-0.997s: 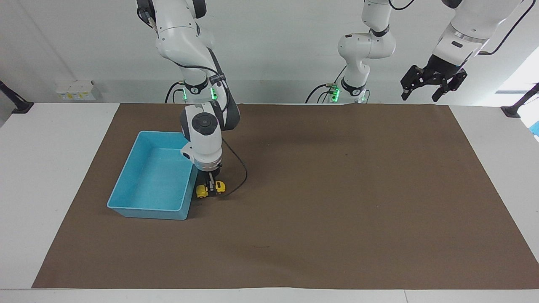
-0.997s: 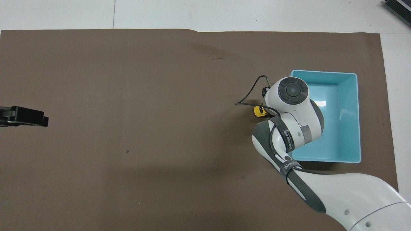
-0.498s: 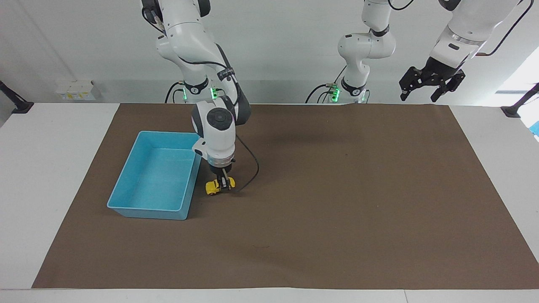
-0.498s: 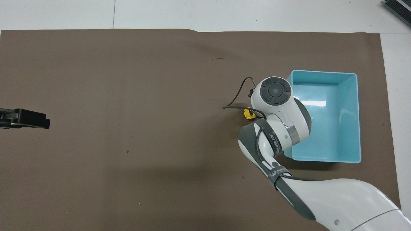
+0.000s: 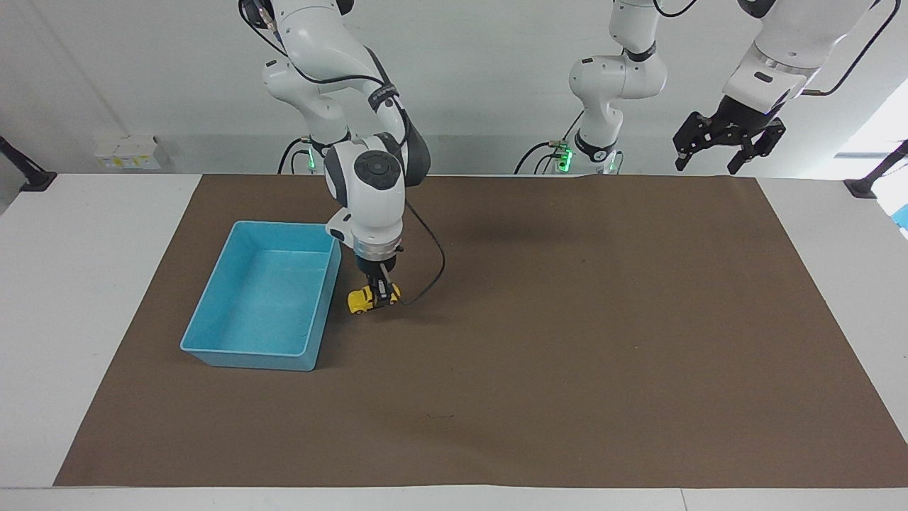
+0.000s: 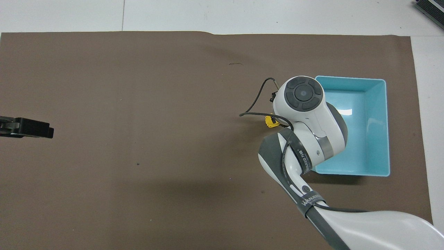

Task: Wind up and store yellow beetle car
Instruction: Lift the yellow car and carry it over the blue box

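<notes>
The yellow beetle car (image 5: 364, 300) hangs just above the brown mat, close beside the blue bin's (image 5: 250, 353) long wall. My right gripper (image 5: 384, 294) points straight down and is shut on the car's body. In the overhead view the right wrist covers most of the car (image 6: 269, 121), and only its yellow end shows. The right gripper's fingers are hidden there. My left gripper (image 5: 708, 163) waits open, high in the air over the middle of the mat's edge at the left arm's end. Its dark tip (image 6: 34, 127) shows at the overhead view's edge.
The blue bin (image 6: 387, 121) is an open rectangular tub with nothing in it, toward the right arm's end. A black cable (image 5: 431, 273) loops out from the right wrist beside the car. The brown mat (image 5: 567, 341) covers most of the white table.
My right gripper has carried the car a little away from the bin's wall, toward the left arm's end, and lifted it slightly. The left gripper has barely shifted.
</notes>
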You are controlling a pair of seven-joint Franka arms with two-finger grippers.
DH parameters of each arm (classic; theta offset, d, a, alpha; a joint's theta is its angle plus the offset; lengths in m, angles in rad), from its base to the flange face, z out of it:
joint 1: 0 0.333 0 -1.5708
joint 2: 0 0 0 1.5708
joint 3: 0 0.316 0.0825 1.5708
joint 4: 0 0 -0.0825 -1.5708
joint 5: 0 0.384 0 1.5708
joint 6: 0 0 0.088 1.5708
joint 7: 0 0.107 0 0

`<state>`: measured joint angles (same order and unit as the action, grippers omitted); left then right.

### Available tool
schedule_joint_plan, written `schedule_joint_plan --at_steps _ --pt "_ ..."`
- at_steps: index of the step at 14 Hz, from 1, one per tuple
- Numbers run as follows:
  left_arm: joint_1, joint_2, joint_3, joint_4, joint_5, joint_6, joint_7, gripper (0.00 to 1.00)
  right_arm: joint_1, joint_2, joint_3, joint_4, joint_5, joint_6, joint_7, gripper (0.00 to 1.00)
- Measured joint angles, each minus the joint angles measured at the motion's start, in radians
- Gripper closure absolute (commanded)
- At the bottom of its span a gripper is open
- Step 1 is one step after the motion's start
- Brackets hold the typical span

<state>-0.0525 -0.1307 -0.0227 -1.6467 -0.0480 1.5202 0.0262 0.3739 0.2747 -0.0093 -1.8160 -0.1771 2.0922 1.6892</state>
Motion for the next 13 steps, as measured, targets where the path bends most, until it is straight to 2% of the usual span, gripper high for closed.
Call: schedule_joint_plan --at_steps 4,8,13 --pt "0.0 0.0 -0.001 0.0 0.0 0.002 0.0 0.0 -0.011 -0.072 0.0 0.001 0.015 -0.061 -0.114 1.0" --pt "0.0 0.0 0.0 -0.001 0.0 0.001 -0.01 0.0 -0.044 -0.107 -0.001 0.0 0.021 -0.082 -0.282 1.0" --pt "0.0 0.0 -0.001 -0.001 0.0 0.014 -0.001 0.0 -0.134 -0.133 -0.001 -0.001 0.031 -0.136 -0.7 1.0"
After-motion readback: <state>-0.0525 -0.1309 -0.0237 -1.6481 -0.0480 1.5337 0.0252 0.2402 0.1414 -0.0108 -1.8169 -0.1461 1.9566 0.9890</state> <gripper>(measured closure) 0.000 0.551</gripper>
